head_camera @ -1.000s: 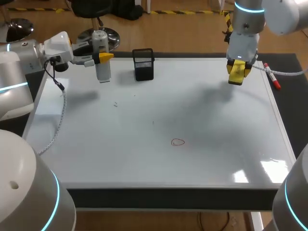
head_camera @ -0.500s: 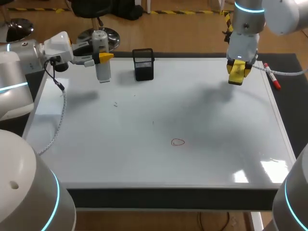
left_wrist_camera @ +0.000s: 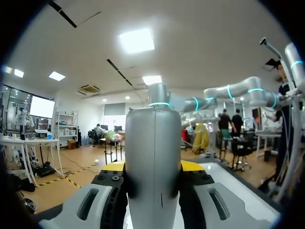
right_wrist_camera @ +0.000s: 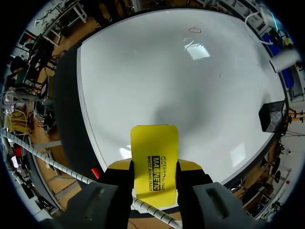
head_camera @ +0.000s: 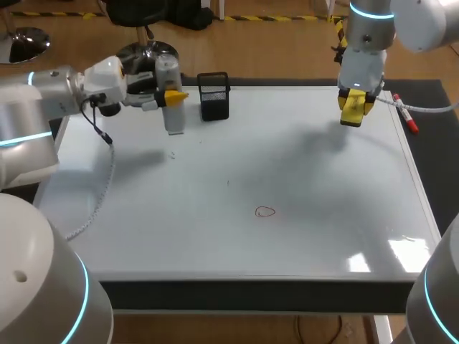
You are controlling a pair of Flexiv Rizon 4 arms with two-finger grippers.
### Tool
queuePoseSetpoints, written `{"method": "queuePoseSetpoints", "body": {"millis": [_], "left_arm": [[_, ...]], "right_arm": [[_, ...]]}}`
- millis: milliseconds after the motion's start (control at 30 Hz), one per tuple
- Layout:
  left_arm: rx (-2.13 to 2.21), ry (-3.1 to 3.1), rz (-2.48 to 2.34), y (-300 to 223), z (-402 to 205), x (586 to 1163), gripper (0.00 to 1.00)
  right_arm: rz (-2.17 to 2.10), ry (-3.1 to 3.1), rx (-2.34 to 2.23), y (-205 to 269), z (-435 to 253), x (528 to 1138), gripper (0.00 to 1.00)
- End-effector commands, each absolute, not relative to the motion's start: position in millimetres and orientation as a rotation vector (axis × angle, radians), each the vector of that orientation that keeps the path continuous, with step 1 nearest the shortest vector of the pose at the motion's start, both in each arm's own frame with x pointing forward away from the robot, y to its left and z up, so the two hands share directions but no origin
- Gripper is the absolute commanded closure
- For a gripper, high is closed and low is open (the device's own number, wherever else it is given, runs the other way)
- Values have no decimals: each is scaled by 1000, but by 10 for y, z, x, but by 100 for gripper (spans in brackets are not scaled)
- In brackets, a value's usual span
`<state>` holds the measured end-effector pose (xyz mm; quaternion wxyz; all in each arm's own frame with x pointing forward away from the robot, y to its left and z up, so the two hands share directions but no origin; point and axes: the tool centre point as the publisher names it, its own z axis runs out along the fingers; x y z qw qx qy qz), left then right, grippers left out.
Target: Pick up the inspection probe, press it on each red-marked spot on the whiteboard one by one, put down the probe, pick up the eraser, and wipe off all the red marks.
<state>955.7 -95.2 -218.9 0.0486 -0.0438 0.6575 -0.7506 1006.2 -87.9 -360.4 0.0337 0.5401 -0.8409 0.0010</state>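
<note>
My left gripper [head_camera: 171, 94] is shut on the silver inspection probe [head_camera: 173, 118], which hangs upright over the far left part of the whiteboard [head_camera: 323, 186]. In the left wrist view the probe [left_wrist_camera: 153, 143] fills the gap between the fingers of that gripper [left_wrist_camera: 153, 168]. A small red circle [head_camera: 265, 211] is drawn near the board's middle, toward the front. My right gripper [head_camera: 353, 100] hovers above the far right corner, shut on the yellow eraser [head_camera: 352, 115]. From the right wrist, the eraser [right_wrist_camera: 154, 143] sticks out past the gripper [right_wrist_camera: 154, 166], and the red circle [right_wrist_camera: 194, 30] lies far ahead.
A black mesh holder [head_camera: 214, 95] stands at the board's far edge, just right of the probe. A red marker [head_camera: 407, 120] lies off the board's right edge, with a white cable running over it. A faint smudge [head_camera: 172, 153] marks the left side.
My left arm has carried the probe to the right, closer to the black holder. The right arm with the eraser has stayed in place.
</note>
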Motion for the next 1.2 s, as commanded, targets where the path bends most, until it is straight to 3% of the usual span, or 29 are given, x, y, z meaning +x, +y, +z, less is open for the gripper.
{"method": "queuePoseSetpoints", "body": {"millis": [33,667,1200], "left_arm": [[-100,1997,-2311,-1118,-2160,9407,100],[248,2128,-2602,-2227,-2123,8419,100],[352,2207,-2749,-2604,-2313,7822,100]], "right_arm": [[7,-2584,1664,-889,-3590,10060,100],[7,-2584,1664,-889,-3590,10060,100],[7,-2584,1664,-889,-3590,10060,100]]}}
